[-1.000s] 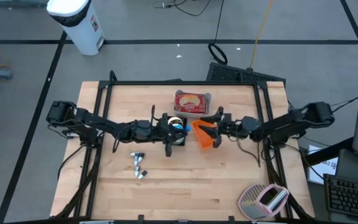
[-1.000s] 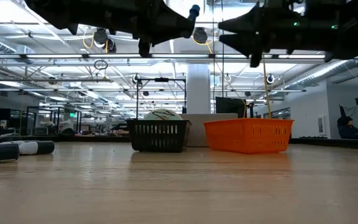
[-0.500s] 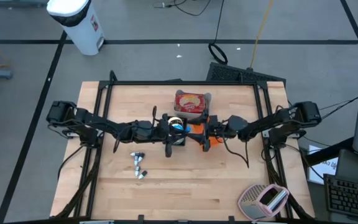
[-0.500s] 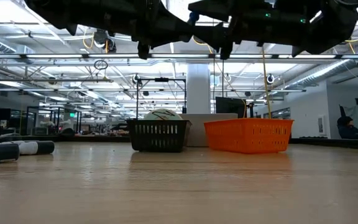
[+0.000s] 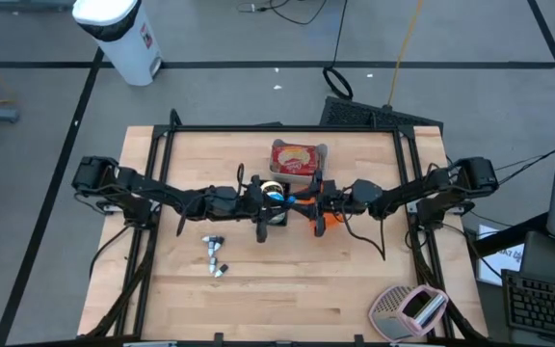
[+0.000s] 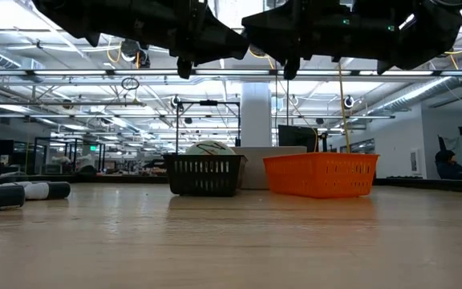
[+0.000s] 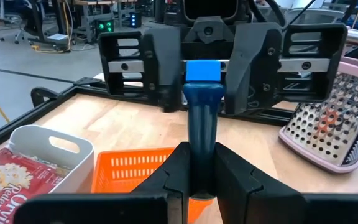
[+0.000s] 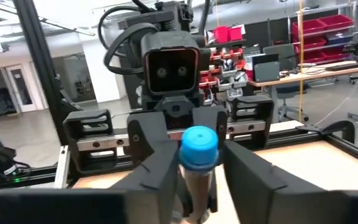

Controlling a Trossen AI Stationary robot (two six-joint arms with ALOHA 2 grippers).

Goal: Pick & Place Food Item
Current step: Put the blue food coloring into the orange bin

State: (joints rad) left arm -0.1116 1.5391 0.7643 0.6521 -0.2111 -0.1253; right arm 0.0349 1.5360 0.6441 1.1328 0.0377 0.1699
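A dark blue bottle (image 7: 202,118) with a light blue cap (image 8: 199,148) hangs level in mid-air between my two grippers, above the black basket (image 5: 276,214). My left gripper (image 7: 201,180) comes from the table's left and is shut on the bottle. My right gripper (image 8: 197,186) comes from the right, over the orange basket (image 5: 324,216), and is closing on the bottle's capped end. In the high view the two grippers meet at the bottle (image 5: 277,196). My left gripper pinches the bottle's dark body (image 7: 201,155) between its two fingers, at the end away from the cap. The fingers lie level, from the table's left, along the bottle. The bottle sticks out ahead of them, lifted clear of the table. My right gripper has its two fingers (image 8: 161,168) on either side of the bottle just behind the cap (image 8: 196,177). They come level from the table's right, along the bottle, with the cap facing back between them.
A black basket (image 6: 204,174) holding a round thing and an orange basket (image 6: 321,175) stand mid-table. A white tray with a popcorn bag (image 5: 297,159) lies behind them. Small dark cylinders (image 5: 213,255) lie near left, a pink grater (image 5: 408,310) at the near right corner.
My right gripper has moved toward the table's left, over the orange basket, up to the left gripper. Its fingers have come around the bottle's capped end and are still closing on it. The left gripper and the bottle have stayed where they were.
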